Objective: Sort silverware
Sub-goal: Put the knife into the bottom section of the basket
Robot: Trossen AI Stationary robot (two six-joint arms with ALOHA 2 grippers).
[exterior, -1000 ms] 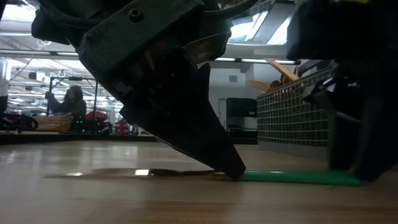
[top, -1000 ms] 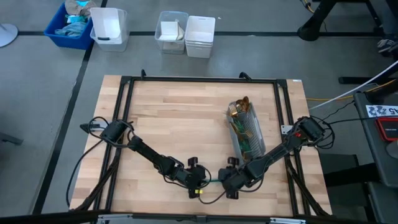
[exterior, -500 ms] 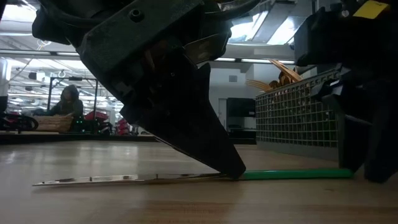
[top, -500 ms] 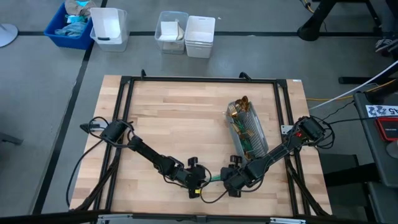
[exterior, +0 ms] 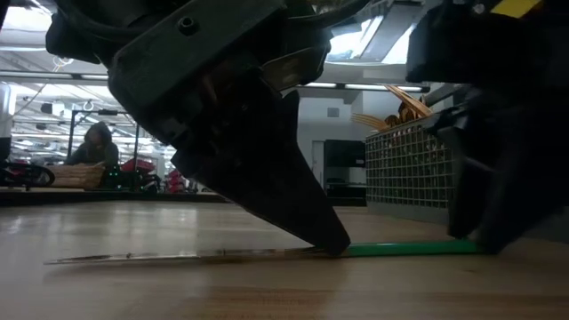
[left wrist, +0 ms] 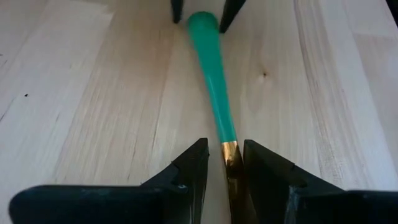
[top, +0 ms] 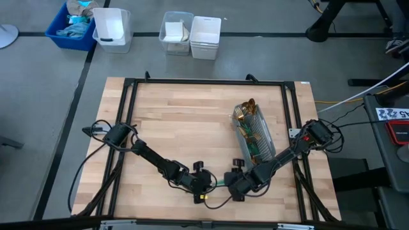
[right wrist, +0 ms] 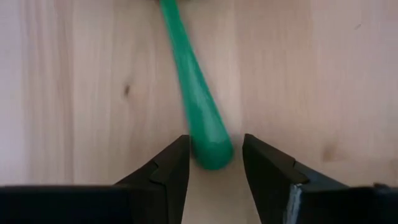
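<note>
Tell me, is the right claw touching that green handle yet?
Apart. The right wrist view shows the right claw open, its fingers straddling the green handle tip with bare wood showing on both sides.

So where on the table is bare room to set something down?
Bare wood spans the table from its left rail to the mesh caddy. The near edge is crowded: left gripper and right gripper flank a teal-handled utensil.

Knife (left wrist: 214,93) blade visible btwn left pincer (left wrist: 225,171) fingers.
</note>
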